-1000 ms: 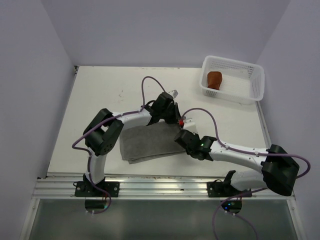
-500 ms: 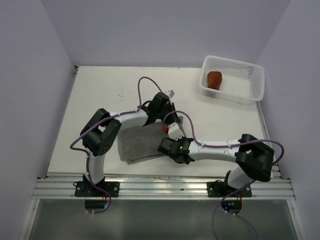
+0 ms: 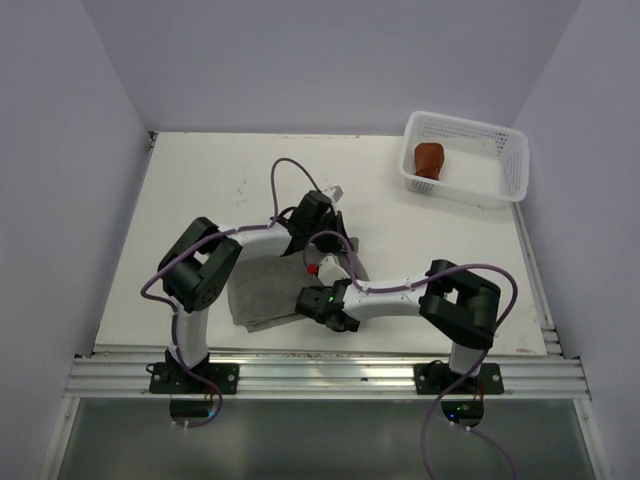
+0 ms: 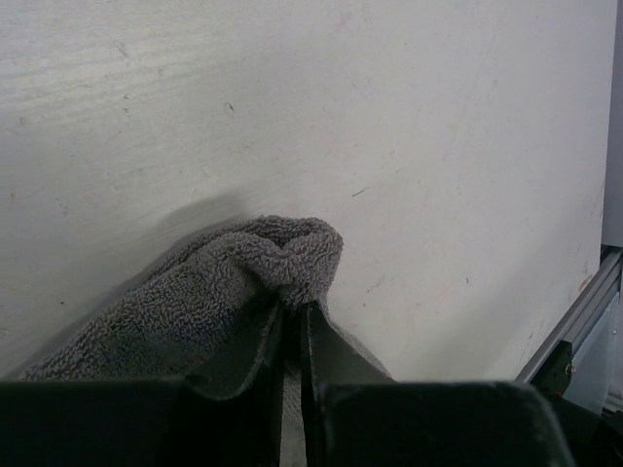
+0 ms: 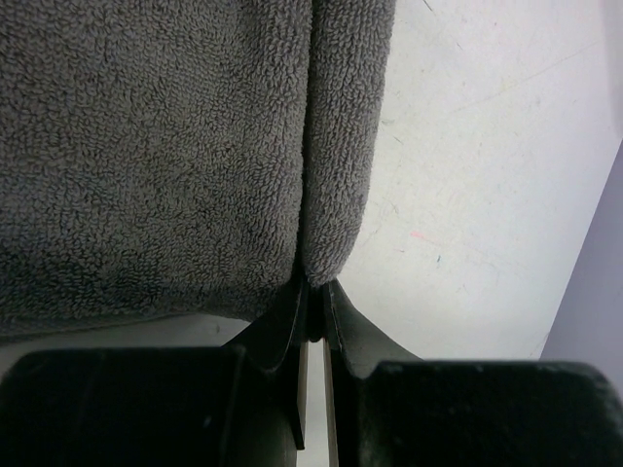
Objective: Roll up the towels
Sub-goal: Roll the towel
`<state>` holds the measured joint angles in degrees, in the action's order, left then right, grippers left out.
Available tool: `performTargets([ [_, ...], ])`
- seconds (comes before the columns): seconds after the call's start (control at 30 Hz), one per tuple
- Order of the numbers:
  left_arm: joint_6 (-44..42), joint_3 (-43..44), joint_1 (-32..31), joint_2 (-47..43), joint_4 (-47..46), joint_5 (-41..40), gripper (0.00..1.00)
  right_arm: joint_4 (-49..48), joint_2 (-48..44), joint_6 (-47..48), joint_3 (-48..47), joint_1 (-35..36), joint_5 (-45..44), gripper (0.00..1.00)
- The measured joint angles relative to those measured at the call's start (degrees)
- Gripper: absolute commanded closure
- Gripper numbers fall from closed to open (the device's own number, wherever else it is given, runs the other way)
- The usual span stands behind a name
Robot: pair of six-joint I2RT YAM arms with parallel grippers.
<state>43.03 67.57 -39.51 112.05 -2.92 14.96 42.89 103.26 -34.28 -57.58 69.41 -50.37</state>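
The grey towel (image 3: 262, 290) lies on the white table in front of the arms, its right side lifted and folded over to the left. My left gripper (image 3: 328, 238) is shut on the towel's far right corner, and in the left wrist view that gripper (image 4: 292, 304) pinches a bunched fold of the grey towel (image 4: 185, 311). My right gripper (image 3: 310, 303) is shut on the near right corner; the right wrist view has that gripper (image 5: 313, 284) clamped on the doubled edge of the grey towel (image 5: 146, 146). The rust-brown towel (image 3: 430, 158) sits rolled in the basket.
A white mesh basket (image 3: 500, 165) stands at the back right of the table. The right arm's elbow (image 3: 462, 300) is folded near the front right. An aluminium rail (image 3: 330, 372) runs along the near edge. Walls close in on three sides.
Both grippers have moved to the left, dragging the grey towel's right edge with them. The towel's visible flat area has shrunk, and the right arm has folded at its elbow.
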Motion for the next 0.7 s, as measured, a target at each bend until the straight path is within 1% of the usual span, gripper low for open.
performTargets([
  [0.07,-0.35,-0.83,0.22,0.00,-0.44,0.00,1.00,0.24,0.63,-0.02,-0.39,0.15,-0.07,0.96],
  [0.2,-0.70,-2.47,0.46,0.00,-1.86,-0.09,1.00,-0.13,0.52,-0.04,-0.44,0.31,0.66,0.82],
  [0.23,-0.70,-2.89,0.46,0.00,-2.56,-0.11,1.00,-0.20,0.31,-0.04,-0.44,0.28,1.03,0.75],
  [0.3,-0.70,-3.76,0.50,0.00,-3.96,-0.15,1.00,-0.20,-0.79,-0.20,-0.46,0.31,2.10,0.69],
  [0.37,-0.68,-4.33,0.57,0.00,-4.96,-0.15,1.00,-0.09,-2.67,-0.28,-0.48,0.28,3.02,0.60],
  [0.43,-0.68,-4.72,0.61,0.00,-5.79,-0.15,1.00,-0.09,-5.55,-0.31,-0.48,0.20,4.11,0.54],
  [0.57,-0.66,-5.25,0.63,0.00,-6.88,-0.13,1.00,-1.70,-14.01,-0.70,0.42,-1.60,8.52,0.52],
  [0.7,-0.63,-5.51,0.66,0.00,-7.34,-0.13,1.00,-8.70,-27.23,-1.18,7.02,-7.69,16.92,0.51],
])
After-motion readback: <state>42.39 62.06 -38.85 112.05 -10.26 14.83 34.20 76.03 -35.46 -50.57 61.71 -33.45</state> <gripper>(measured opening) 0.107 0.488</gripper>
